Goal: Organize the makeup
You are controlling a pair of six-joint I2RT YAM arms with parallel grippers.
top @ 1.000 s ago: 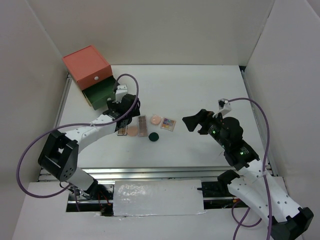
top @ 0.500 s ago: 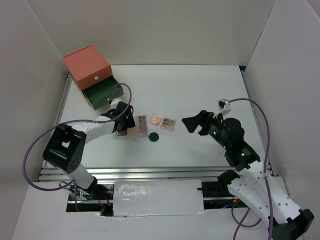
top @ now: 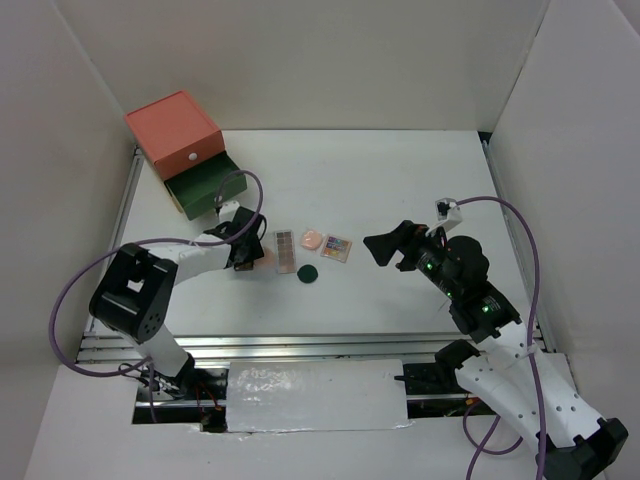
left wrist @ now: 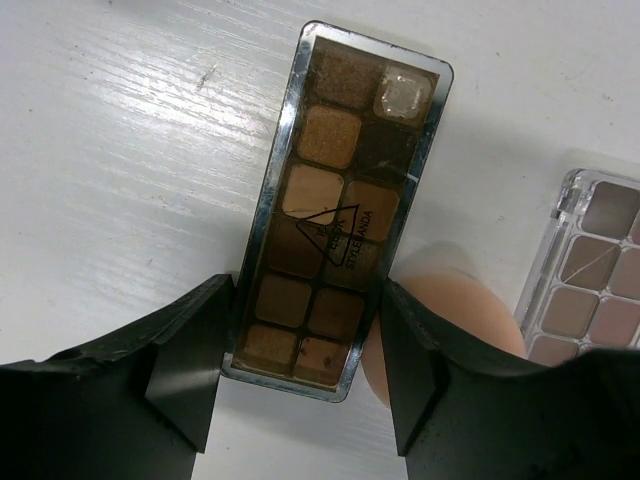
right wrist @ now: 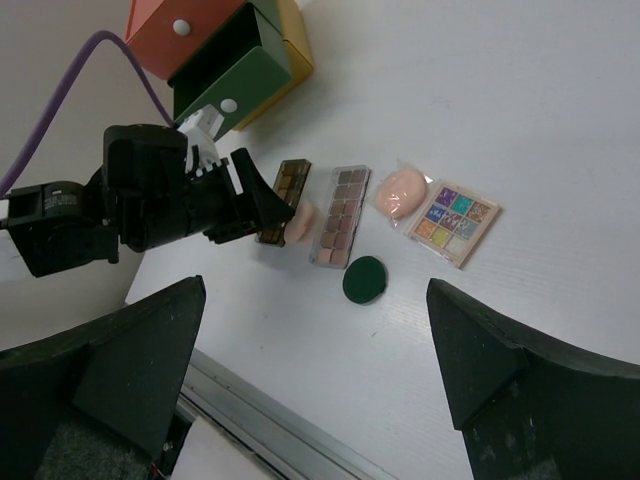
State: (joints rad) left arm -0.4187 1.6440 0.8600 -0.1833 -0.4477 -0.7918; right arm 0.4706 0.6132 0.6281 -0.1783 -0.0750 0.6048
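The left claw (left wrist: 300,385) straddles the near end of the dark brown palette (left wrist: 340,190) on the counter (top: 400,180), fingers at its long edges but not visibly clamped. One finger could nudge the peach disc (left wrist: 450,310) touching it. The palette lies flat, shades showing. The right claw (right wrist: 310,380) hangs spread, empty.

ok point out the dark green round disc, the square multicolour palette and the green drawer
dark green round disc (right wrist: 364,279): right wrist view, centre of its top
square multicolour palette (right wrist: 453,221): right wrist view, middle pan
green drawer (top: 205,184): top external view, its open top
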